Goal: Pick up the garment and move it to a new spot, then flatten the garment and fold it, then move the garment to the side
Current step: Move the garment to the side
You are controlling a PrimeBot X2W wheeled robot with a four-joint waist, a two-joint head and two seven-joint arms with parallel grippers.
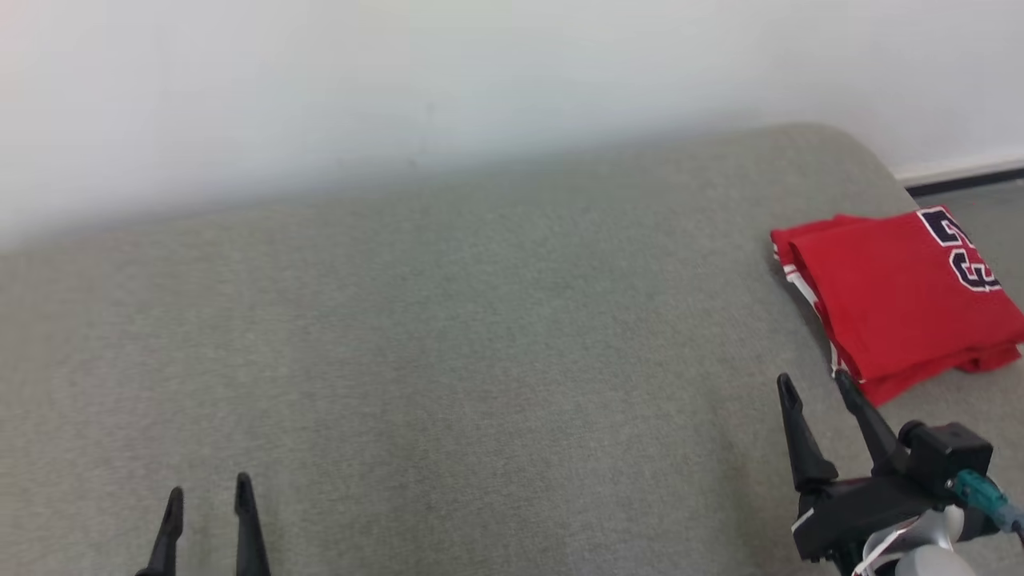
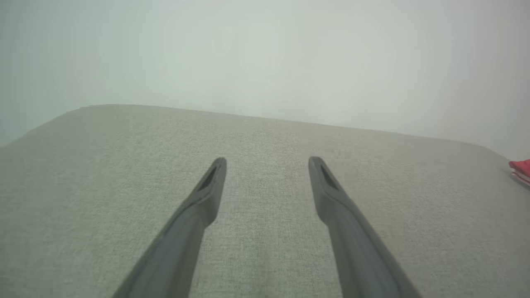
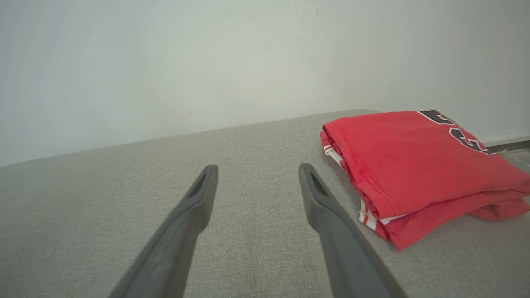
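The head camera looks down across the grey cushion [image 1: 448, 336] toward the wall [image 1: 400, 80]. Both wrist cameras sit low over it, facing likewise; all share the red shirt [image 1: 896, 296] at its right edge.

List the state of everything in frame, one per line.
garment: folded, lying at the right end of the grey surface, not held
left gripper: open, empty, over the grey surface
right gripper: open, empty, by the garment's near edge
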